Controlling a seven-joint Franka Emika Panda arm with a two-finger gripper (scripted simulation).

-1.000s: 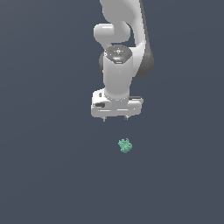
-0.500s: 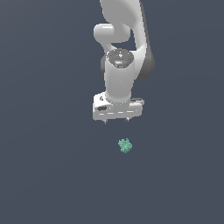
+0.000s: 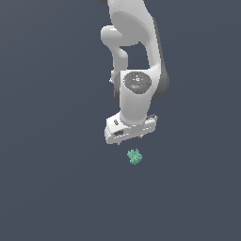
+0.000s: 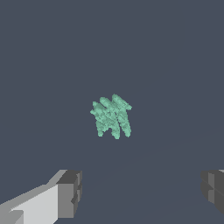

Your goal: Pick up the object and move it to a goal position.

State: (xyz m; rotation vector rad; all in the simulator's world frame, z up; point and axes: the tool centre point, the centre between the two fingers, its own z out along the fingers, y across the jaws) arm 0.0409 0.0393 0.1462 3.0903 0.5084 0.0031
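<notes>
The object (image 3: 135,156) is a tiny teal-green knobbly clump lying on the dark floor. In the wrist view the object (image 4: 111,116) shows as a ridged lump, free of any contact. My white gripper (image 3: 132,140) hangs just above it, slightly toward the exterior view's left, pointing down. The wrist view shows the gripper (image 4: 140,194) open: two grey fingertips (image 4: 70,194) stand wide apart with nothing between them, and the clump lies beyond them.
A plain dark grey floor (image 3: 47,188) surrounds the clump. The white arm (image 3: 134,42) rises above the hand toward the exterior view's top.
The hand has dropped lower and closer to the clump, with a slight tilt. The clump has not moved. The fingers stay apart.
</notes>
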